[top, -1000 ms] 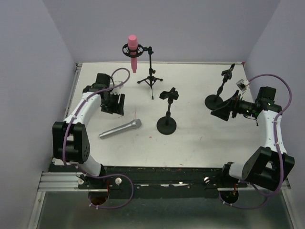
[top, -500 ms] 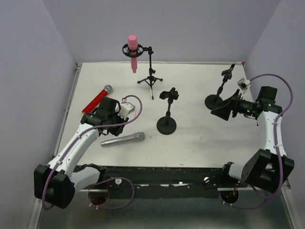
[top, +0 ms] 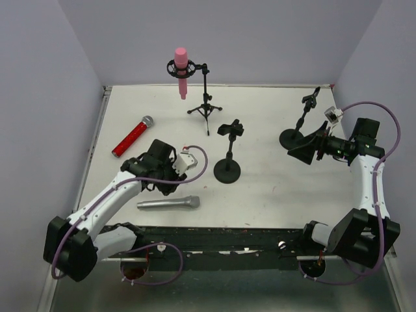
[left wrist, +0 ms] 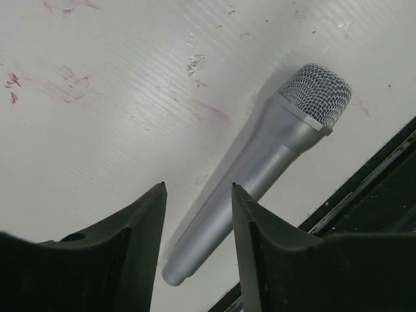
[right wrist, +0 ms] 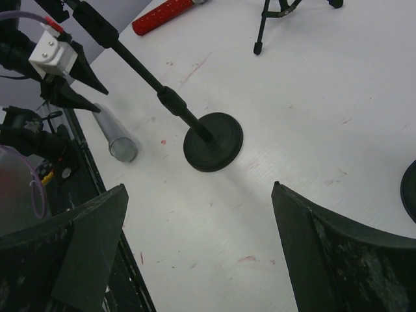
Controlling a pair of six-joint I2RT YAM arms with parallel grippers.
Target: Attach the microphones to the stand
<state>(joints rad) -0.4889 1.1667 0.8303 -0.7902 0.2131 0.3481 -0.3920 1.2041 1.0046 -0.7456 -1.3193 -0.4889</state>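
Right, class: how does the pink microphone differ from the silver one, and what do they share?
Colour: the pink microphone is pink all over; the silver microphone is grey with a mesh head. Pose: the pink one stands upright; the silver one lies flat. Place: the pink one is held in the tripod stand at the back; the silver one rests on the table near the front edge. Both are slim stick microphones.

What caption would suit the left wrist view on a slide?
Open left gripper poised above the silver microphone lying flat on the white table, near its front edge.
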